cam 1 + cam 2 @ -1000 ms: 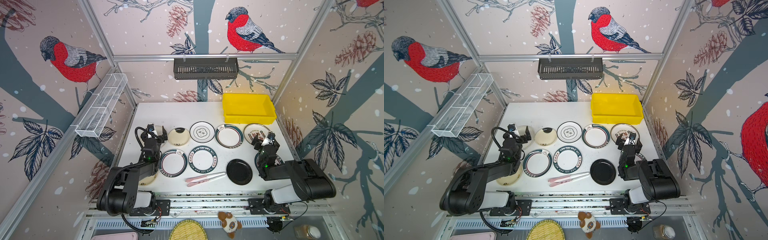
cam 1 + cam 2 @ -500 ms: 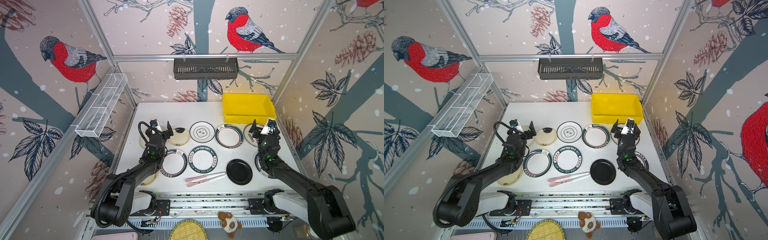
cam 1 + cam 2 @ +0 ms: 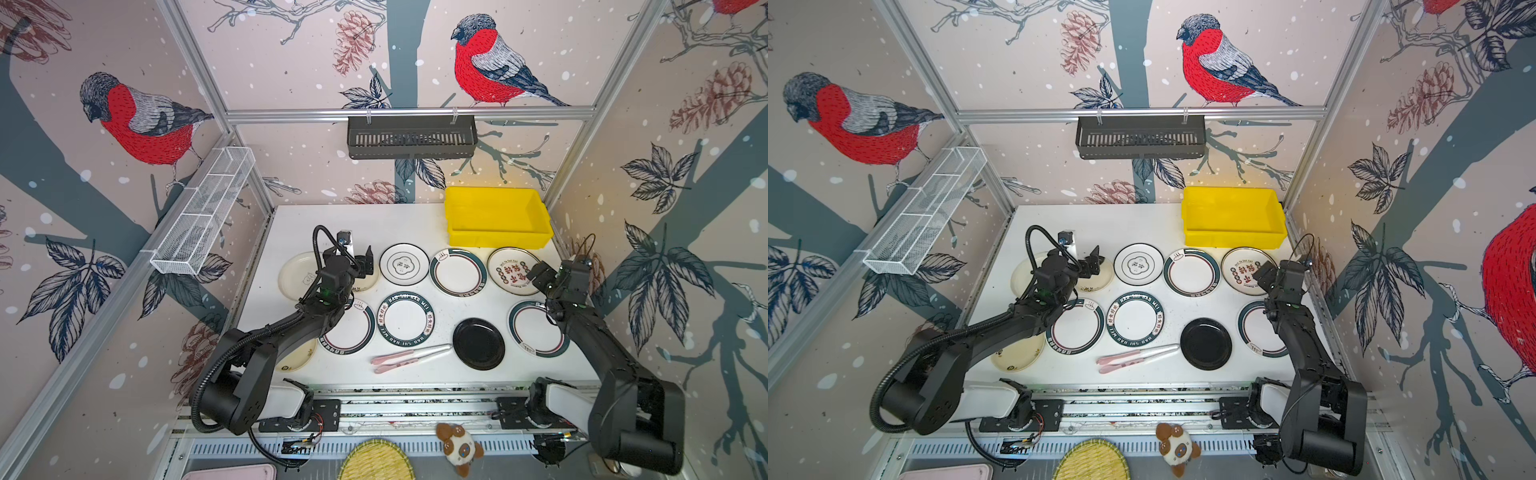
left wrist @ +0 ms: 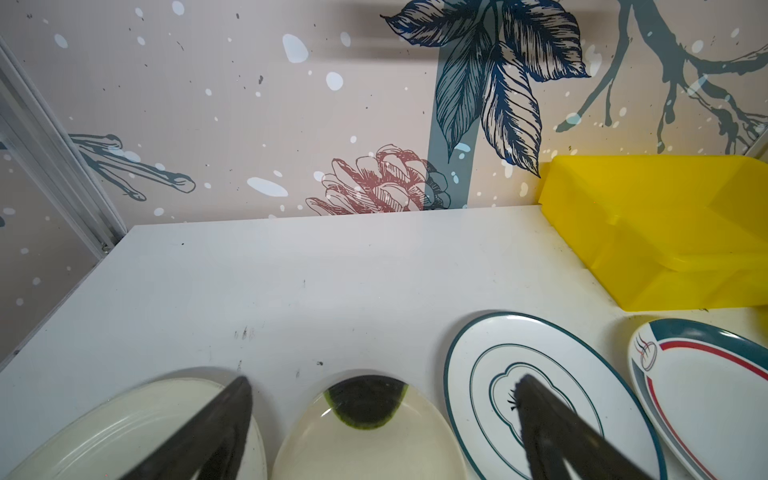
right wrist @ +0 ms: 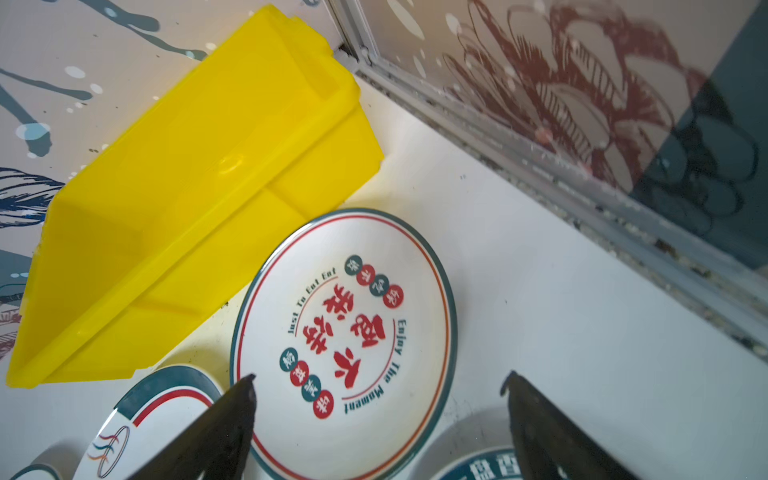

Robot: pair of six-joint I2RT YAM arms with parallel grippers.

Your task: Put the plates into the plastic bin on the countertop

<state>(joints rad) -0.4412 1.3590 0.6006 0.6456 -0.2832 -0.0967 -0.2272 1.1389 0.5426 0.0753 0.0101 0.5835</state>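
Observation:
Several plates lie flat in two rows on the white countertop (image 3: 353,224). The yellow plastic bin (image 3: 498,240) stands empty at the back right. My left gripper (image 3: 357,266) (image 4: 382,380) hangs open over a cream plate (image 4: 361,440), between another cream plate (image 3: 297,274) and a white plate with a teal emblem (image 3: 404,264). My right gripper (image 3: 540,274) (image 5: 379,377) is open just above the near edge of the red-lettered plate (image 5: 345,332), which lies in front of the bin (image 5: 187,187). Neither gripper holds anything.
A glossy black plate (image 3: 478,344) and pink utensils (image 3: 409,357) lie near the front edge. A black slotted basket (image 3: 411,137) hangs on the back wall and a white wire shelf (image 3: 203,212) on the left wall. The right wall rail runs close beside my right gripper.
Both arms have unfolded and reached out over the back row of plates. The left gripper has shifted right over the cream plate; the right gripper has moved by the red-lettered plate.

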